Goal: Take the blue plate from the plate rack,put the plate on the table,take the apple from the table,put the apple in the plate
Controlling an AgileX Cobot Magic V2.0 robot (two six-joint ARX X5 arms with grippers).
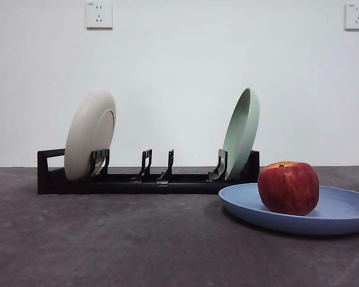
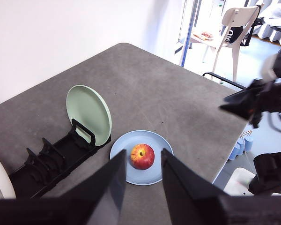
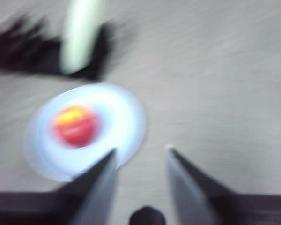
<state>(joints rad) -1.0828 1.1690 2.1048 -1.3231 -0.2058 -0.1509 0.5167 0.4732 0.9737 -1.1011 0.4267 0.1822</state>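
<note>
apple point(image 1: 288, 188) sitting in blue plate point(image 1: 323, 210), plate flat on table point(image 1: 107, 245) just right of plate rack point(image 1: 146, 179) – task looks done

left to right in front view: cream plate point(image 1: 90, 142) in rack's left slot, middle slots bare, green plate point(image 1: 242, 133) at right end, then blue plate with apple. left claw point(image 2: 141, 185) open, empty, high above plate; right claw point(image 3: 140, 180) open, empty, well off, view blurred. apple likely firm, smooth, roundish, fairly heavy: pinch across widest part. plate looks stiff, light, matte: grip by rim
</note>
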